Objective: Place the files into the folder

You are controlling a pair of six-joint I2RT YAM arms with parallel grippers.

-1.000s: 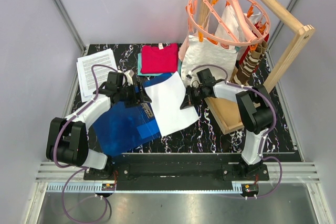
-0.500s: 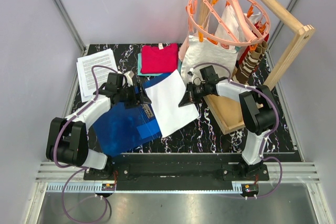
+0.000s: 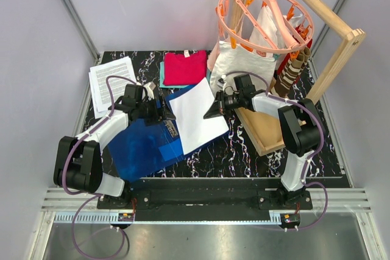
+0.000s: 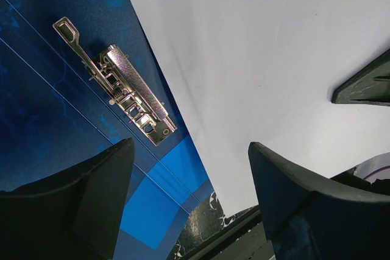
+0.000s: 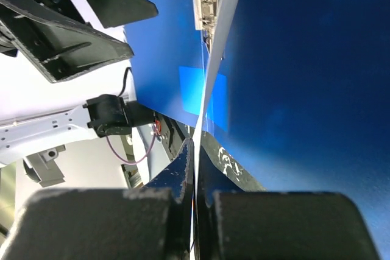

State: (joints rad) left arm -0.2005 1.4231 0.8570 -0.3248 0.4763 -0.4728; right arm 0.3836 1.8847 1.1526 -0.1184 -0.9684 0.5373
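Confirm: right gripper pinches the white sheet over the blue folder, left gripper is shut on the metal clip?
No. The left wrist view shows the left gripper open, jaws apart, off the metal clip. The right gripper does pinch the white sheet over the blue folder.

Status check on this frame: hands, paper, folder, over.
Right hand shut on a white sheet at its edge, sheet over the open folder. Left hand open above the metal clip. More printed sheets stacked far left.

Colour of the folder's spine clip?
Silver metal clip on the translucent blue plastic folder; left wrist view.
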